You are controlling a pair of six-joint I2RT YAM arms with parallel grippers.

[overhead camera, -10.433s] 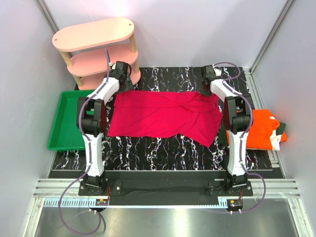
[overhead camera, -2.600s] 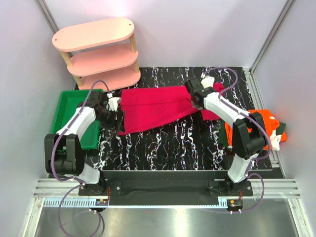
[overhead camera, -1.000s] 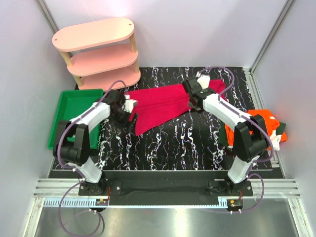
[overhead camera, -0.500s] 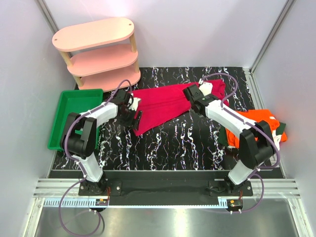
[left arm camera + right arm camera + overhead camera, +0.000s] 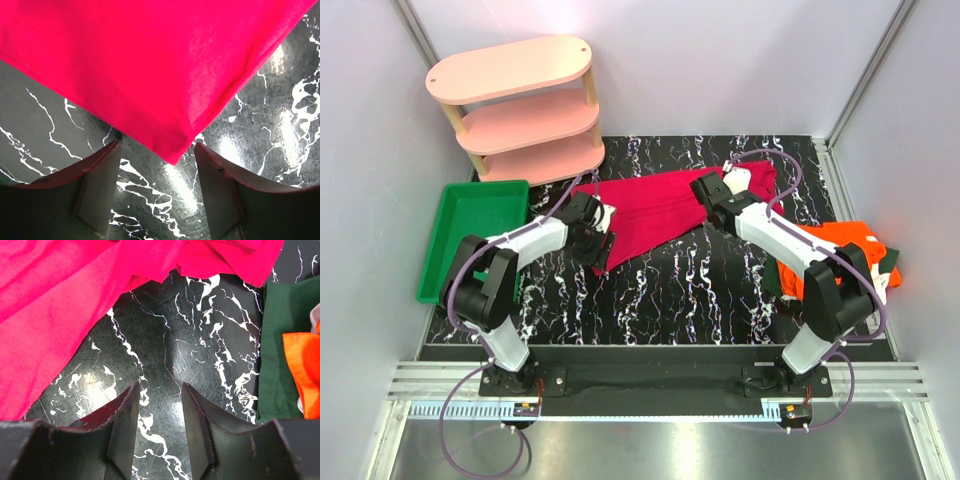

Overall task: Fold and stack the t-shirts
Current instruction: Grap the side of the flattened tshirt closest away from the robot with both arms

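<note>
Crimson shirt (image 5: 660,205) is seen laid as a narrow slanted band across far-centre of black marble table (image 5: 700,290), w/ its near-L corner tapered to a point. L gripper (image 5: 157,150) is held low at that corner, jaws apart. The cloth tip is seen btwn the two fingers (image 5: 100,185) but isn't pinched, so nothing is gripped. R gripper (image 5: 160,387) is set near the shirt's R end, jaws parted w/ only bare table btwn them, nothing held. Rumpled crimson cloth is seen just beyond its tips. Orange shirt (image 5: 840,255) is laid at table's R edge on top of dark green shirt (image 5: 280,340), apart from the crimson one. Green tray (image 5: 470,235) is placed at L on table, and pink shelf (image 5: 520,110) is stood behind it at far L
</note>
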